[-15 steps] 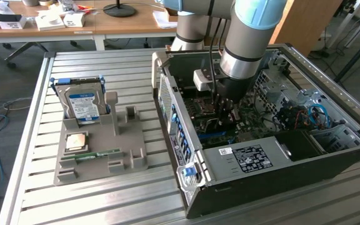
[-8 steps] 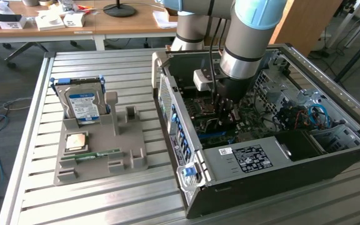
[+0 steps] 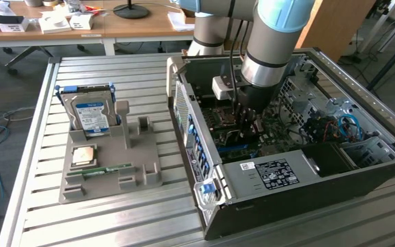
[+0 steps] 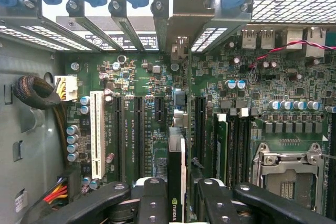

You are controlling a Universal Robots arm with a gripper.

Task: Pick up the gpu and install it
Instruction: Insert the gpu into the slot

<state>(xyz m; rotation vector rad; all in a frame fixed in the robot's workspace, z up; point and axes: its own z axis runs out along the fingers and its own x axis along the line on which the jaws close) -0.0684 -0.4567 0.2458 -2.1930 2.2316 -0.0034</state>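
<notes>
gpu (image 4: 176, 182): held edge-on over the motherboard (image 4: 157, 114), bracket toward the rear slots (so it lines up)
gripper (image 4: 176, 198): clamped narrowly on the card
arm (image 3: 269, 46): reaching into the open case (image 3: 307, 170)

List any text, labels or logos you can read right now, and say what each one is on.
No wording can be read clearly.
gpu: a pale eye-shaped logo on its edge, no legible letters.
motherboard: white print beside the slots, too small to read.
hard drive: blue label, print blurred.
power supply: dark label with a barcode sticker, too small to read.
</notes>
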